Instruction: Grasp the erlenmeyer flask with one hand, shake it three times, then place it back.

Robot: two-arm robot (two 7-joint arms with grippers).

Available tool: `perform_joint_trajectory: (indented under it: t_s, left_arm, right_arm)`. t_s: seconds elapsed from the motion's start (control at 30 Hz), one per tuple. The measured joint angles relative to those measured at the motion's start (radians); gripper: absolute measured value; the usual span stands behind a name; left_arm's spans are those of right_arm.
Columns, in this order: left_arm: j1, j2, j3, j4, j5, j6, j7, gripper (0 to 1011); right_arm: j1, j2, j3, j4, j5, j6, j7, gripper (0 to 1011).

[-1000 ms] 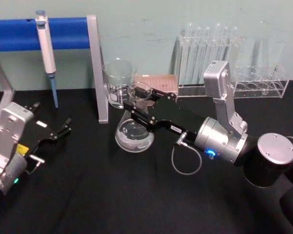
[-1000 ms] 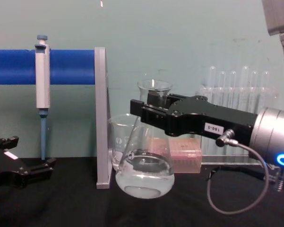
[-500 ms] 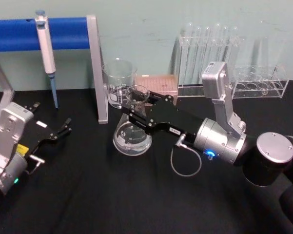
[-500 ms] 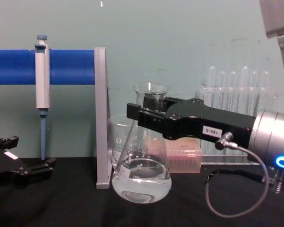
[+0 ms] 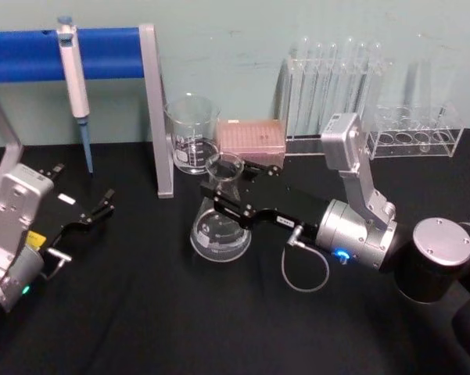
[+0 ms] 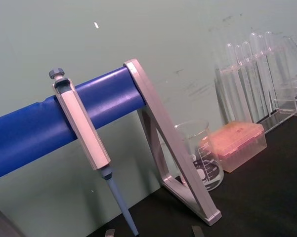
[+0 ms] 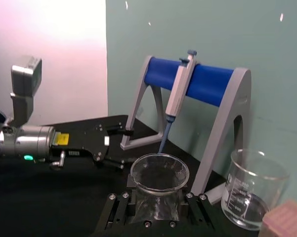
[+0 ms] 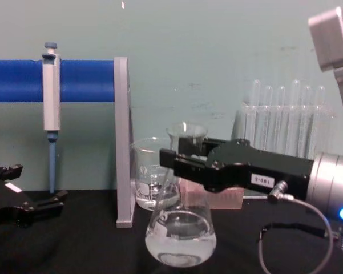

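A black-covered desk (image 5: 141,312) stands before a pale green wall (image 5: 219,47), with a blue stand (image 5: 102,53) at the far left carrying a pipette (image 5: 72,74).

The right gripper (image 5: 221,197) reaches in from the right, and its jaws are closed on the neck of the flask (image 5: 219,230), just under the flared rim. The flask is upright at mid-desk, in front of the beaker (image 5: 191,144), with its base low over the cloth. Whether it touches the desk I cannot tell.

The left gripper (image 5: 86,191) rests at the near left, its jaws apart and holding nothing.

The grasp is done. How many shakes are made cannot be read from here. Judging by the low, level flask, it is either between shakes or about to be set down. Letting go and pulling the arm away are not yet done.

The flask holds a shallow pool of clear liquid in its wide base. The beaker seems to hold a little clear liquid too. The test tubes (image 5: 332,86) at the far right look empty. A pink box (image 5: 252,137) sits beside the beaker.
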Motion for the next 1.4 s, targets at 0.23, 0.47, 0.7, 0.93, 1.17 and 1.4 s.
perform_joint_trajectory:
  t_s: [0.23, 0.47, 0.7, 0.93, 1.17, 1.4]
  left_arm:
    - [0.0, 0.0, 0.0, 0.0, 0.0, 0.0, 0.0, 1001]
    - [0.0, 0.0, 0.0, 0.0, 0.0, 0.0, 0.0, 1001]
    - [0.0, 0.0, 0.0, 0.0, 0.0, 0.0, 0.0, 1001]
    - [0.0, 0.0, 0.0, 0.0, 0.0, 0.0, 0.0, 1001]
    - [0.0, 0.0, 0.0, 0.0, 0.0, 0.0, 0.0, 1001]
    - [0.0, 0.0, 0.0, 0.0, 0.0, 0.0, 0.0, 1001]
  right_arm:
    - [-0.001, 0.002, -0.009, 0.026, -0.013, -0.003, 0.001, 453]
    - [0.002, -0.001, -0.018, 0.052, -0.021, -0.006, 0.011, 456]
    - [0.006, -0.006, -0.022, 0.075, -0.021, -0.009, 0.023, 456]
    - [0.007, -0.011, -0.026, 0.088, -0.021, -0.009, 0.028, 456]
    - [0.007, -0.013, -0.028, 0.093, -0.021, -0.004, 0.028, 453]
    - [0.004, -0.013, -0.03, 0.093, -0.023, 0.001, 0.027, 453]
